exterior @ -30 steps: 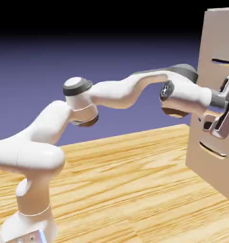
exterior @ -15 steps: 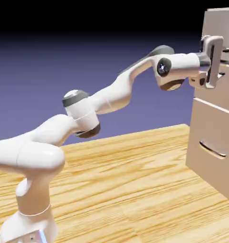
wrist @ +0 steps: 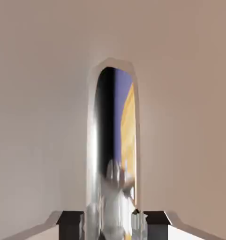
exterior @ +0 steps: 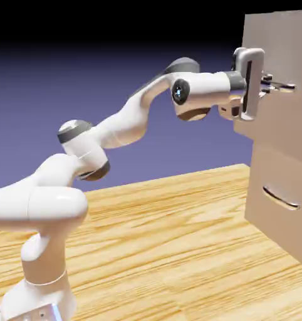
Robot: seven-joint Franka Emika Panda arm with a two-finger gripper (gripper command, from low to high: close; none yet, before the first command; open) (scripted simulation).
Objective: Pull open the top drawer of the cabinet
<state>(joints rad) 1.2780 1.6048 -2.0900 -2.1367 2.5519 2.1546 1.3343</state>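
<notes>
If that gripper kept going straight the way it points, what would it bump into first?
The gripper points straight at the top drawer and sits around its shiny bar handle. Going on, it would probably press against the handle, then the drawer's front panel just behind it.

A wooden table [exterior: 178, 238] fills the lower part of the exterior view, its light, honey-coloured grain running in long streaks across the top. Behind it hangs a plain backdrop [exterior: 84, 75], blue-violet near the table's far edge and fading to black at the top. The table's far edge looks straight, as best I can see.
</notes>
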